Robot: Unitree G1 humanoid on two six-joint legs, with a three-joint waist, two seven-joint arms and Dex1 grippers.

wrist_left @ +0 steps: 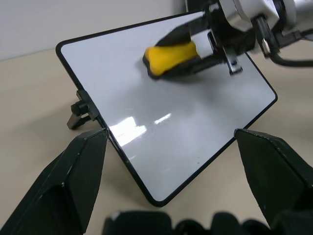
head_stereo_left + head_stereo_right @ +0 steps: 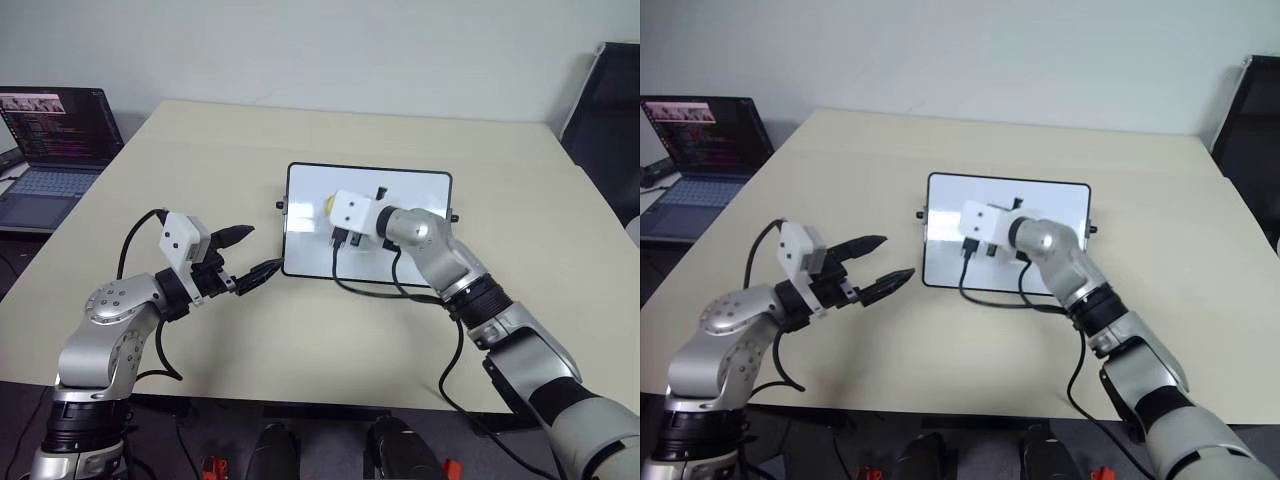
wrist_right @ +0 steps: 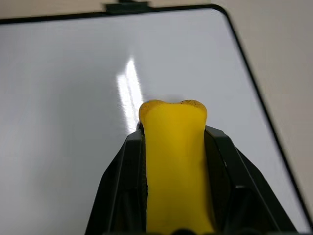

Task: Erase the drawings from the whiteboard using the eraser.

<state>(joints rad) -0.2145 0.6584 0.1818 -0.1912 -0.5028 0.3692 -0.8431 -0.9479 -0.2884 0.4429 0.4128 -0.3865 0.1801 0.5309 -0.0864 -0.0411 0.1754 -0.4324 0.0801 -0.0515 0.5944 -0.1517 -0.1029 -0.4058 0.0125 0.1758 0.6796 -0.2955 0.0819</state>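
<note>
The whiteboard (image 2: 368, 222) stood propped at a slant near the middle of the table (image 2: 200, 160), its long sides running parallel to the table's far edge. The right hand (image 3: 173, 147) was reaching over the board, its two black fingers (image 3: 122, 181) pinching the eraser (image 3: 173, 161) by its long sides so hard that the yellow block bulged past the fingertips. The eraser sat over the board's left half, towards the far side; it seemed to touch the glossy surface, though the angle made that hard to confirm. Around the eraser the board looked plain white, apart from a faint grey smudge just ahead of the block's tip.

The left hand (image 2: 250, 255) hovered above the table just off the board's left short side, fingers spread wide and pointing at the board, holding nothing. An open laptop (image 2: 50, 150) stood at the table's left edge, beside the far left corner.
</note>
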